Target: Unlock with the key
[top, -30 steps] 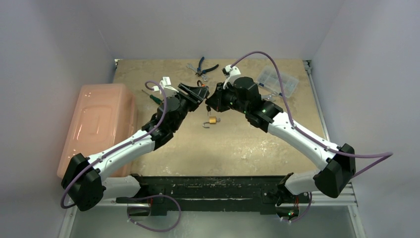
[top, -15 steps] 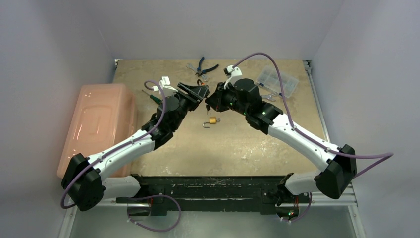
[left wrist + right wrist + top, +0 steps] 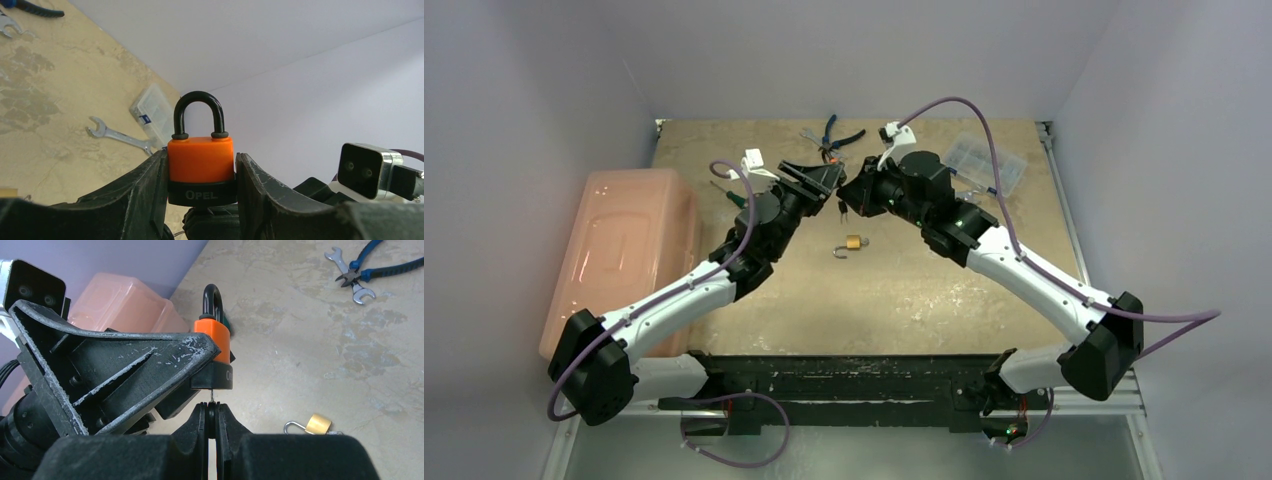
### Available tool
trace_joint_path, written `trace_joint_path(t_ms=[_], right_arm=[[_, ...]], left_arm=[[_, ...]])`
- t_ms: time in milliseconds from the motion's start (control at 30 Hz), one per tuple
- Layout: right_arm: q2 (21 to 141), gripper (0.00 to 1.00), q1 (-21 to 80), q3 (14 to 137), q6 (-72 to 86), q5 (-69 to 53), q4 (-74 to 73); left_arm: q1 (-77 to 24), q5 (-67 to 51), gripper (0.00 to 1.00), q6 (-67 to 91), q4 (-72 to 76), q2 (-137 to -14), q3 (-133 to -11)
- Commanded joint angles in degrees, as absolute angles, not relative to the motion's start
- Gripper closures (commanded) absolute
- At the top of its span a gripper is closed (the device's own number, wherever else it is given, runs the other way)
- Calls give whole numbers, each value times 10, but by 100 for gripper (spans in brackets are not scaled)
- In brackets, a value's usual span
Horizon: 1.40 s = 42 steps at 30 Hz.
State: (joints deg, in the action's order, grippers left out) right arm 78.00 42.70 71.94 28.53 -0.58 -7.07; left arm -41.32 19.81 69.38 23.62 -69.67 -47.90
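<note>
Where the two arms meet: an orange padlock (image 3: 200,160) is held off the table (image 3: 924,290). In the left wrist view it stands upright, with its rounded black shackle closed at 12 o'clock and a black band lettered OPEL at its base.
Left gripper (image 3: 200,167): scuffed black fingers clamp the padlock's flat sides from 9 and 3 o'clock.
Right gripper (image 3: 212,409): fingertips are pressed together on a key (image 3: 212,396). Only a thin metal sliver of it shows, reaching up to the padlock's underside; how deep it sits cannot be told.
Brass padlock (image 3: 854,242): small, lying on the table at 6 o'clock from the grippers, its silver shackle swung open.
Pliers (image 3: 836,130): blue-handled, at the table's 12 o'clock edge, touching a small steel wrench (image 3: 357,292).
Organizer box (image 3: 984,160): clear plastic with compartments, at 2 o'clock; an open-ended wrench (image 3: 120,136) lies just beside it.
Bin (image 3: 624,250): translucent pink plastic with rounded corners, at 9 o'clock on the table.
Table surface: tan, mottled with pale worn patches.
</note>
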Motion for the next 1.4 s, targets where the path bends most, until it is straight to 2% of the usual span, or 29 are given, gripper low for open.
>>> trace_joint_path(t_ms=[0,167,433,567,833,933,1067,1367], right_arm=[[782,100,409,774,295,25,36],[778,100,404,770,286,15,47],[781,99,403,750,275,-36,1],[774,91,402,722,282,-60,-18],[753,60,403,693,290,-74,-39],[748,53,403,691,291,-75,-49],[738,51,403,684,291,-75,-64],[732,52,403,665,289,-65,-75]], left_arm=[[-431,98,100,699,268,-698,-474],[-431,91,100,719,251,-706,-481],[-430,146,100,732,221,-700,-477],[-427,150,100,742,207,-713,-480],[-417,165,100,759,195,-721,-478],[-412,170,100,760,192,-722,-477],[-407,177,100,762,186,-722,-476],[-400,175,100,765,183,-722,-478]])
